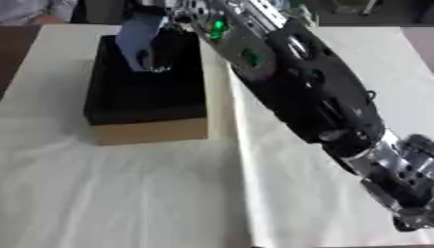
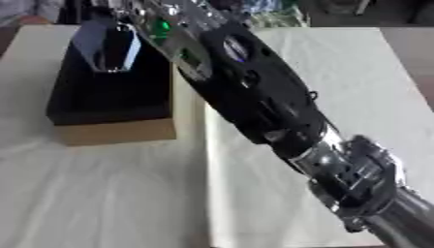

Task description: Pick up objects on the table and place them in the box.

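Blue-grey object (image 1: 140, 41) hangs lengthwise downward over the box (image 1: 148, 92), pinched by the right hand (image 1: 174, 17).

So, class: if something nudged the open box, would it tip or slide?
The box looks broad and low, so it would probably slide, not tip. Its tan wall suggests cardboard, so it is likely light. The white cloth beneath might bunch.

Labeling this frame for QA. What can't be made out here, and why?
- Right robot hand: both views, blurred and cut by the top edge; finger pose unreadable.
- Blue object over the box: both views, blurred; cannot tell what it is, or whether it is held or released.
- Box inside: dark, contents unclear.
- Left robot hand: in neither view.
- Table right of the box: covered by the right arm.
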Motion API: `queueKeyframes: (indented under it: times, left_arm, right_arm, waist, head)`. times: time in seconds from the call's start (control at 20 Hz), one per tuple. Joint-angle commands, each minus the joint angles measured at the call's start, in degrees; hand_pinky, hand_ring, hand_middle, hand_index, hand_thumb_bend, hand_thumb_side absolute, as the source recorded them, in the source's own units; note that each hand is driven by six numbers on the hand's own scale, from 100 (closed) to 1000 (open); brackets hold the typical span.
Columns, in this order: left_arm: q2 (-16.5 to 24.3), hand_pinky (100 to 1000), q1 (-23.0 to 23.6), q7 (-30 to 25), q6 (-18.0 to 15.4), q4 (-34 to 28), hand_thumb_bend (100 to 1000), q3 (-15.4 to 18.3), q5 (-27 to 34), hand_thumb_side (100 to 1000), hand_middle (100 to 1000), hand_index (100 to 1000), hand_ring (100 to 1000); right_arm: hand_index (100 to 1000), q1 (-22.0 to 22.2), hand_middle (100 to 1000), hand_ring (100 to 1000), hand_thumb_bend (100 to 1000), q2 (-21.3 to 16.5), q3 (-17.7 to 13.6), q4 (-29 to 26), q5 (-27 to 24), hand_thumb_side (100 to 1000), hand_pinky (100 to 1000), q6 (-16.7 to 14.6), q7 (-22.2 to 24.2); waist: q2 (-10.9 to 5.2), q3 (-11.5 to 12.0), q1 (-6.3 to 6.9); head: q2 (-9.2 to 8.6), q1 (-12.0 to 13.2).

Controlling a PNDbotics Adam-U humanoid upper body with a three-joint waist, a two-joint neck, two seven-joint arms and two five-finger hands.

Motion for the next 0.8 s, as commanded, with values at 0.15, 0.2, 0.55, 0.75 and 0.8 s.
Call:
queueKeyframes:
  times: [0.15, 0.2, 0.55, 0.75, 0.8]
  left_arm:
    - [0.40, 1000, -0.18, -0.14, -0.06, -1.07, 100, 0.01, 0.07, 626, 687, 866, 697]
    - [0.42, 1000, -0.20, -0.12, -0.09, -1.07, 100, 0.02, 0.08, 626, 687, 866, 697]
    - [0.42, 1000, -0.23, -0.05, -0.09, -1.07, 100, 0.04, 0.13, 625, 687, 866, 698]
    - [0.41, 1000, -0.30, -0.11, -0.06, -1.07, 100, 0.03, 0.07, 618, 688, 866, 698]
    - [0.41, 1000, -0.34, -0.16, -0.08, -1.07, 100, 0.02, 0.04, 606, 687, 865, 698]
  right_arm:
    - [1000, -1.04, 1000, 1000, 100, 0.06, -0.74, 0.44, 0.82, 956, 1000, -1.33, 2.73]
    - [1000, -1.04, 1000, 1000, 100, 0.10, -0.66, 0.72, 0.75, 979, 1000, -1.99, 2.73]
    - [1000, -1.19, 1000, 1000, 100, 0.18, -0.77, 2.19, 1.05, 984, 1000, -4.81, 2.73]
    - [1000, -1.27, 1000, 1000, 100, 0.28, -0.68, 2.76, 1.43, 866, 1000, -5.61, 2.73]
    - [1000, -1.22, 1000, 1000, 100, 0.42, -0.41, 3.22, 0.95, 689, 1000, -6.21, 2.73]
  waist:
    - [-1.00, 0.15, 0.39]
    - [-1.03, 0.16, 0.40]
    - [-1.09, 0.21, 0.40]
    - [-1.09, 0.26, 0.33]
    - [-1.07, 0.29, 0.33]
  head:
    - [-0.49, 0.02]
    - [-0.49, 0.02]
    - [-0.65, 0.02]
    - [-0.66, -0.05]
    - [-0.65, -0.06]
